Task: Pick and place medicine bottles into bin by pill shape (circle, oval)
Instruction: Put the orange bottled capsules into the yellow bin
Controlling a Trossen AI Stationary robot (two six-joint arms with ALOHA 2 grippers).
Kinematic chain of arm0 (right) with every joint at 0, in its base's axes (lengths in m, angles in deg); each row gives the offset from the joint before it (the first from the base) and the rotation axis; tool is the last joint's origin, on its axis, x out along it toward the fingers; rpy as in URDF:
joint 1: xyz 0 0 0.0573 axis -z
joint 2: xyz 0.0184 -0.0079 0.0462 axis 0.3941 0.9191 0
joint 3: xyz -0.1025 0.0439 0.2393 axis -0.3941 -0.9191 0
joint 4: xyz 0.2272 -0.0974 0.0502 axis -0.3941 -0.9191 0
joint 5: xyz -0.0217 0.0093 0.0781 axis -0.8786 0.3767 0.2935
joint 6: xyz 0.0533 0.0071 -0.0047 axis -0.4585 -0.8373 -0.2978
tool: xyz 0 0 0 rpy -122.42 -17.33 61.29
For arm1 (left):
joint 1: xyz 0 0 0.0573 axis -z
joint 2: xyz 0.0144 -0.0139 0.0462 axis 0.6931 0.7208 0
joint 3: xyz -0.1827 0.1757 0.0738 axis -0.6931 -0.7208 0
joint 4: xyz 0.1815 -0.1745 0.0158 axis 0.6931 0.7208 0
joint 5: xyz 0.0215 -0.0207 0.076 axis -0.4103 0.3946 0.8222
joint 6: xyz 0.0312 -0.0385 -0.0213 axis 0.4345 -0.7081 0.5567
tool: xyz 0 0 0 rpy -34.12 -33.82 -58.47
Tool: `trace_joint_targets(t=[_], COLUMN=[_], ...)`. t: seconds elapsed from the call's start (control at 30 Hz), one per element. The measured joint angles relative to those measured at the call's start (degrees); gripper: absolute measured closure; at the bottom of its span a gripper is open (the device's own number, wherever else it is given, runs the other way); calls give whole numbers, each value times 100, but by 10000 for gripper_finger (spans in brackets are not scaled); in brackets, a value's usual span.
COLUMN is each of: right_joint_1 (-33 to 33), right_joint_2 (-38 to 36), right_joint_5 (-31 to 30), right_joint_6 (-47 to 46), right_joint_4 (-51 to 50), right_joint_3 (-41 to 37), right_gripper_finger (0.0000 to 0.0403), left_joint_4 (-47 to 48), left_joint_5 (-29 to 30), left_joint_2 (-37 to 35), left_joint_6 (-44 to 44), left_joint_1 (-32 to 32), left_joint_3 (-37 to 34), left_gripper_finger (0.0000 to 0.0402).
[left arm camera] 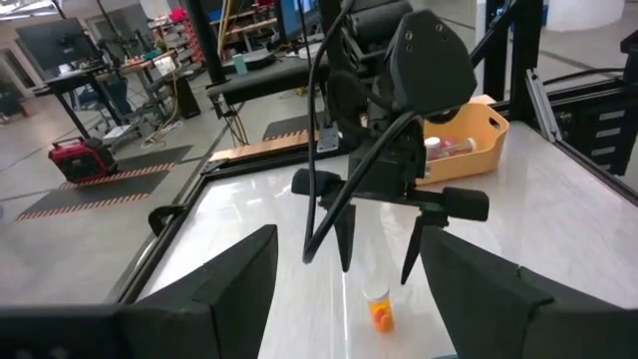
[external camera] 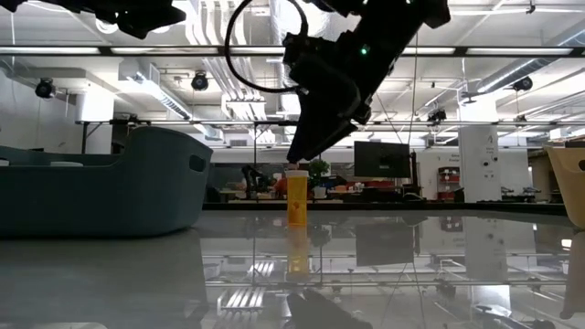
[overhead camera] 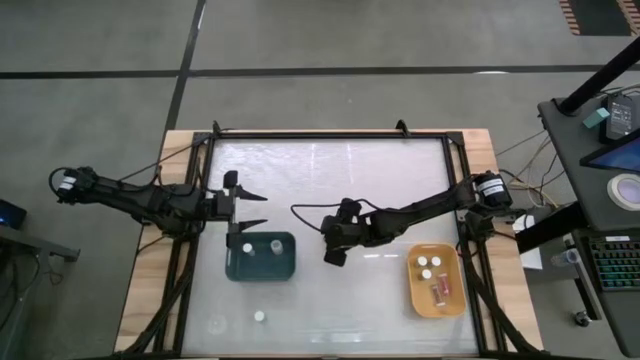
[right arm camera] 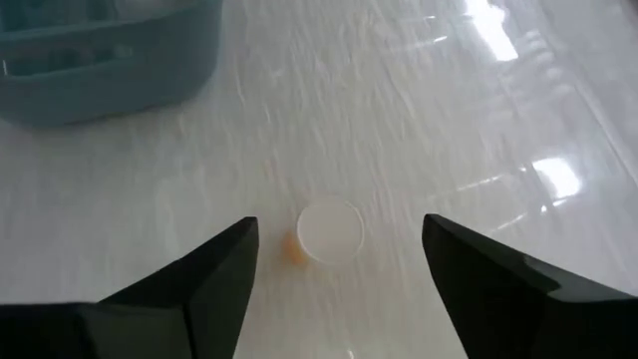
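Observation:
A small orange bottle with a white cap (right arm camera: 329, 231) stands upright on the table; it also shows in the low view (external camera: 297, 196) and in the left wrist view (left arm camera: 379, 307). My right gripper (overhead camera: 335, 255) hangs just above it, pointing down, open. Its fingers stand to either side of the cap without touching it. My left gripper (overhead camera: 256, 210) is open and empty, above the far edge of the teal tray (overhead camera: 285, 268). That tray holds two bottles (overhead camera: 275, 243). The yellow-orange tray (overhead camera: 416, 290) at the right holds several bottles (overhead camera: 430, 266).
One more white-capped bottle (overhead camera: 259, 316) stands alone near the table's near edge, in front of the teal tray. A black frame (overhead camera: 330, 133) runs round the table. Bare table lies between the two trays and toward the far edge.

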Motion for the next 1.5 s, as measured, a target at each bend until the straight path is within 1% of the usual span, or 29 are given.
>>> trace_joint_targets(t=[0.4, 0.6, 0.83, 1.3, 1.4, 1.5], right_joint_1=[63, 63, 63, 61, 61, 61], right_joint_2=[0, 0, 0, 0, 0, -2], right_joint_5=[-2, -1, 0, 2, 2, 11], right_joint_6=[2, 19, 5, 61, 59, 59], right_joint_4=[1226, 1837, 1998, 2006, 2009, 2020], right_joint_3=[-707, -1061, -1156, -1111, -1111, -1111], right_gripper_finger=[139, 153, 189, 278, 290, 291], left_joint_4=[4, -10, -46, -46, -46, -46], left_joint_5=[-1, 0, -1, 1, 1, 1], left_joint_2=[63, 65, 75, 72, 72, 72], left_joint_6=[98, 101, 136, 136, 136, 136], left_joint_1=[0, 0, 0, 0, 0, 0], left_joint_3=[0, 0, 0, 0, 0, 0], left_gripper_finger=[171, 171, 171, 171, 171, 171])
